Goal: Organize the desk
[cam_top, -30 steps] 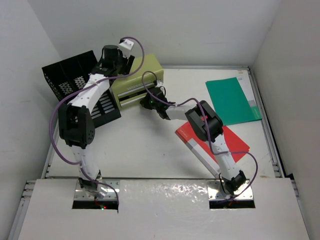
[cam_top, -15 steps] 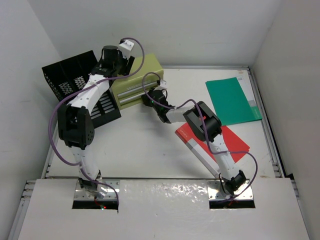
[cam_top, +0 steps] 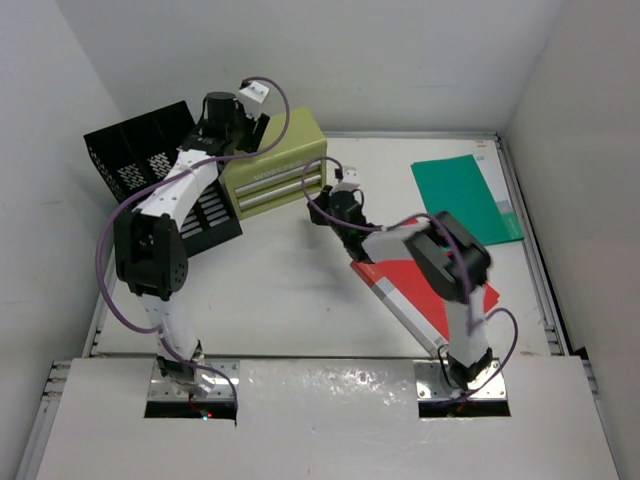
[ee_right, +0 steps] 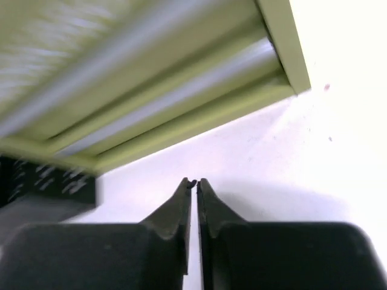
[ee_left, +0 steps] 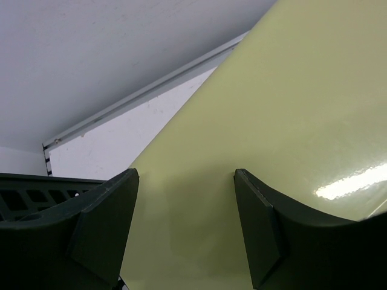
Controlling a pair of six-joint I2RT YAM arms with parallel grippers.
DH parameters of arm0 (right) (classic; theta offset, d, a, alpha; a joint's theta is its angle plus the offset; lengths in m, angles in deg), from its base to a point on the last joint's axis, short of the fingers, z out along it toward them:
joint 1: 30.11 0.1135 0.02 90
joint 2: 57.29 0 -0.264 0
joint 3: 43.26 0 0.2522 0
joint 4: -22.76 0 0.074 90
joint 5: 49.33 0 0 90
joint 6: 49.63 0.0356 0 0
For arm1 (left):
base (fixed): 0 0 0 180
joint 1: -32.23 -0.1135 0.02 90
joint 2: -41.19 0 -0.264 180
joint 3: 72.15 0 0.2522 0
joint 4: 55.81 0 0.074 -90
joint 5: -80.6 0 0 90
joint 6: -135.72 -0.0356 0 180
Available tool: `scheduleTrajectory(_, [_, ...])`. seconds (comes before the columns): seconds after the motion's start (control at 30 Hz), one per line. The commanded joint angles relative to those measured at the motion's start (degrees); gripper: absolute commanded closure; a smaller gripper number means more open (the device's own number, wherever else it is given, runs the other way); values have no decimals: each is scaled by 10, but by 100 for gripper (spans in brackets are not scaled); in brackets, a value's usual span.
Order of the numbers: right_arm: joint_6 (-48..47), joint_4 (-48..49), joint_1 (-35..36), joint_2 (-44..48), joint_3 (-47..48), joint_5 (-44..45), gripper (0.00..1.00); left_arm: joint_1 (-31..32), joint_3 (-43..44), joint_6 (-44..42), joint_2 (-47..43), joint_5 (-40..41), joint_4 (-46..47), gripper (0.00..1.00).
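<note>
Large flat white rectangular counter (cam_top: 290, 290) with thin metal edge rails, boxed in by white walls, spreading beyond the two arm bases in the top view.

At its far-left corner, a black perforated plastic organiser tray (cam_top: 130, 155), standing aslant against the left wall. Just right of that, close against it, an olive-green metal drawer box (cam_top: 280, 160), turned at an angle, two drawer fronts facing the near-right, both flush as far as visible. Along the far part of the right edge, a flat teal-green plastic folder (cam_top: 462, 200), with a white sheet showing beyond its right side. Towards the near-right corner, a red-covered book (cam_top: 400, 278) with a pale page edge, lying flat, partly hidden under the right arm.

Over the top of the drawer box, near its left end, left claw (ee_left: 184, 176): fingers spread apart, nothing gripped between them, only the glossy yellow-green lid behind. Cannot tell whether touching the lid. Black mesh of the organiser tray at the lower left of that wrist view.

Low over bare counter just in front of the drawer box's right end, right claw (ee_right: 192, 182): tips pinched together with a hairline slit between, holding nothing, apart from the drawer fronts. Right wrist view blurred.
</note>
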Motion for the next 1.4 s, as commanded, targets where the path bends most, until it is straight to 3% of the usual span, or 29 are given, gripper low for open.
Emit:
scheduleTrajectory(0.0, [-106, -47, 3, 208, -51, -38, 92, -4, 12, -9, -4, -14, -61, 36])
scheduleTrajectory(0.03, [-126, -87, 4, 244, -61, -45, 89, -3, 14, -9, -6, -14, -62, 36])
scheduleTrajectory(0.1, [-174, -170, 0, 314, -79, -59, 72, -3, 18, -10, -13, -30, -64, 36])
scheduleTrajectory(0.13, [-184, -262, -15, 376, -88, -66, 63, -3, 24, -9, -16, -38, -68, 36])
scheduleTrajectory(0.17, [-189, -310, -30, 403, -91, -79, 51, -1, 26, -10, -21, -42, -70, 36])
scheduleTrajectory(0.2, [-183, -348, -53, 430, -95, -149, 32, -2, 27, -9, -31, -50, -74, 36])
scheduleTrajectory(0.23, [-171, -395, -122, 454, -116, -195, 28, -1, 26, -12, -38, -70, -80, 36])
scheduleTrajectory(0.3, [-111, -409, -200, 529, -155, -283, 21, 3, 21, -17, -62, -88, -86, 36])
scheduleTrajectory(0.33, [-97, -403, -280, 555, -203, -296, 19, 10, 9, -21, -70, -97, -87, 36])
scheduleTrajectory(0.4, [-62, -400, -355, 617, -242, -294, 16, 22, -8, -27, -94, -96, -84, 36])
scheduleTrajectory(0.43, [-37, -384, -428, 638, -277, -294, 15, 38, -22, -36, -100, -90, -84, 36])
scheduleTrajectory(0.5, [-9, -336, -504, 639, -318, -305, 16, 67, -39, -48, -113, -69, -90, 36])
scheduleTrajectory(0.63, [87, -201, -591, 589, -373, -390, 19, 113, -66, -87, -123, -44, -104, 36])
scheduleTrajectory(0.8, [134, -67, -693, 515, -436, -342, 24, 131, -60, -88, -118, -69, -133, 36])
scheduleTrajectory(0.87, [128, -35, -717, 497, -447, -304, 27, 133, -48, -81, -113, -68, -142, 36])
scheduleTrajectory(1.03, [53, -79, -742, 450, -411, -251, 27, 135, -36, -73, -112, -56, -163, 36])
scheduleTrajectory(1.2, [99, 25, -813, 362, -404, -318, 30, 141, -36, -61, -118, -34, -179, 36])
scheduleTrajectory(1.27, [132, 100, -827, 315, -408, -340, 33, 145, -30, -55, -118, -20, -185, 36])
scheduleTrajectory(1.37, [130, 137, -828, 271, -399, -347, 35, 149, -14, -50, -116, -3, -203, 36])
